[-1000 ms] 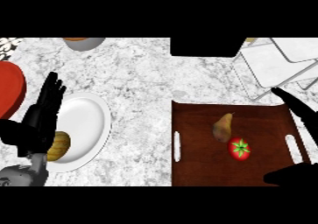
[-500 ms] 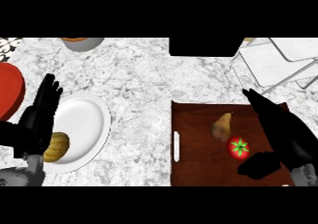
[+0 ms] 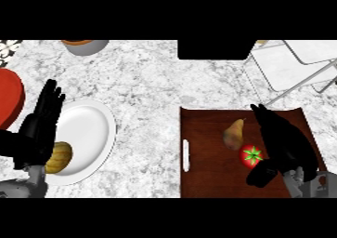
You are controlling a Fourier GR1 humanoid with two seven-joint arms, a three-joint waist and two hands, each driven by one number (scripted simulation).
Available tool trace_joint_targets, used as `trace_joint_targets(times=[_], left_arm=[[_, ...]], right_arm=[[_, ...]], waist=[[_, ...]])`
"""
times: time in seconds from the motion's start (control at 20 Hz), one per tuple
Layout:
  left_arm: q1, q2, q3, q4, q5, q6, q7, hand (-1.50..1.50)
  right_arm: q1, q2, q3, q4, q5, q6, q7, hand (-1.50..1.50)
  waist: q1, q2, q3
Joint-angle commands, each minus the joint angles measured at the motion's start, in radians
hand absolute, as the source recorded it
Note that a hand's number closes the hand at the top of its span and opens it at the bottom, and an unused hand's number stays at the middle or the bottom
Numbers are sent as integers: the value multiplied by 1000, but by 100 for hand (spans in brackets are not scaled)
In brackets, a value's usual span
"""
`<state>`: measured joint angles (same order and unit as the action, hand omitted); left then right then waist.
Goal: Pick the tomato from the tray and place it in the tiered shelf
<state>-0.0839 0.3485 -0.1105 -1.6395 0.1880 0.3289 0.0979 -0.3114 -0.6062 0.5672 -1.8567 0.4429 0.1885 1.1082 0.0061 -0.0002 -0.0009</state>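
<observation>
progress: early. tomato (image 3: 251, 155) lies on the brown tray (image 3: 205, 181), not lifted. right hand (image 3: 284, 144) just beside it, fingers straight, thumb spread below the fruit, nothing gripped. grasp, carry and drop into tiered shelf (image 3: 294, 60) all remain. left hand (image 3: 37, 128) rests open by the white plate (image 3: 88, 125). count: one tomato, one pear (image 3: 233, 134), one tray, one plate.

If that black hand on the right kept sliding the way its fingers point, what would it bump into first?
Probably the far rim of the brown tray, just past the right hand; the white tiered shelf lies beyond. Height is unclear.
</observation>
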Motion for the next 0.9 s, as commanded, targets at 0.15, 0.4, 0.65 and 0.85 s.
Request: trace_joint_targets(times=[0.15, 0.4, 0.65, 0.85], left_arm=[[68, -31, 16, -21, -21, -19, -39, 0], [3, -12, 67, -16, -3, -62, 33, 0], [-40, -46, 50, -42, -62, -29, 103, 0], [44, -93, 45, -29, -87, -65, 5, 0]], right_arm=[[80, 76, -2, 19, 112, 7, 67, -150], [86, 112, -52, 88, 120, 63, -12, -150], [152, 99, -114, 110, 167, 44, -108, -150], [144, 237, -70, 201, 284, -13, -151, -150]], waist=[[-3, -1, 1], [-4, 0, 1], [-9, 0, 1], [-3, 0, 1]])
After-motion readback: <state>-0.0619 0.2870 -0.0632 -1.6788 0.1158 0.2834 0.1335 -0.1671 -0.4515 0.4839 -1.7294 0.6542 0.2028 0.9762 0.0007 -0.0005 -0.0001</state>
